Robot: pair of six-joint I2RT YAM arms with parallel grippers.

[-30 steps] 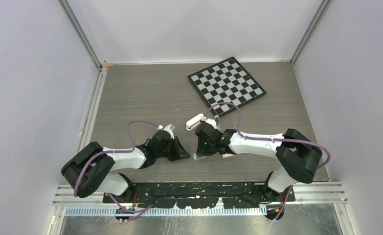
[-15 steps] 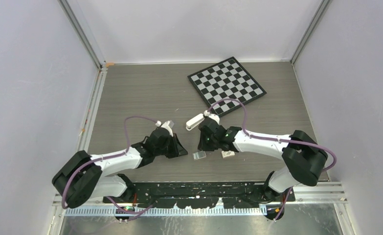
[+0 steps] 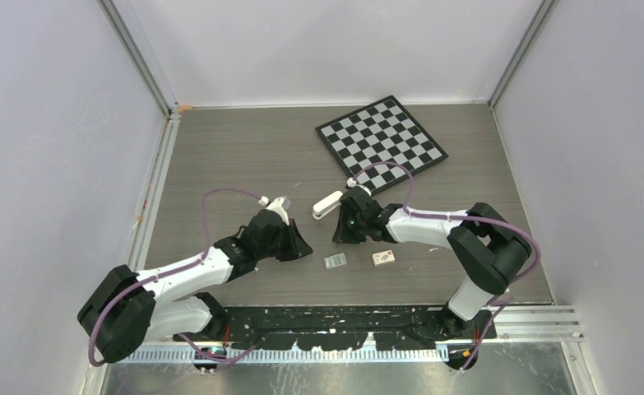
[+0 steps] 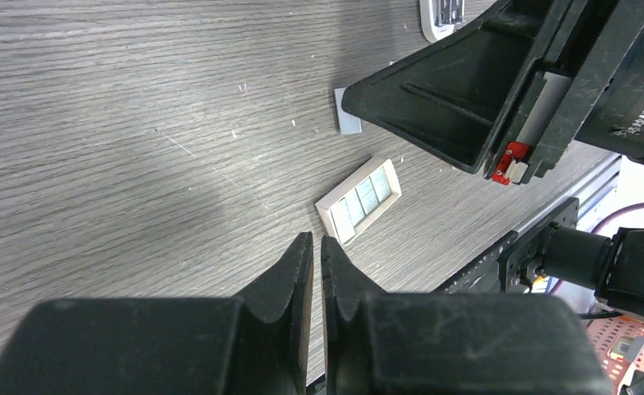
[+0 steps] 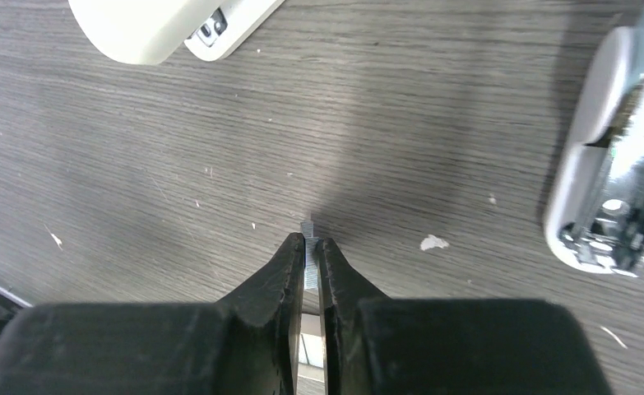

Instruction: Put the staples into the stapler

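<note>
The stapler (image 3: 328,204) is white and lies open at mid-table. In the right wrist view a separate cream stapler (image 5: 162,25) is at the top left, and a part with a bare metal channel (image 5: 610,164) is at the right. My right gripper (image 3: 340,236) hovers just in front of the stapler. It is shut (image 5: 308,240) on a thin silvery strip of staples (image 5: 306,227) that pokes out past the tips. My left gripper (image 3: 304,250) is to the left of the right one, low over the table. It is shut (image 4: 312,240) and empty.
A small cream-framed box with blue-grey panels (image 4: 359,200) lies just ahead of my left fingertips. A flat pale grey rectangle (image 4: 348,111) lies beyond it, half behind the right gripper. From above, two small pieces (image 3: 335,261) (image 3: 384,257) lie near the front. A chessboard (image 3: 382,145) is at the back.
My right gripper has moved back from the small grey piece near the front toward the stapler. My left arm has stretched out and its gripper has shifted slightly away from the front.
</note>
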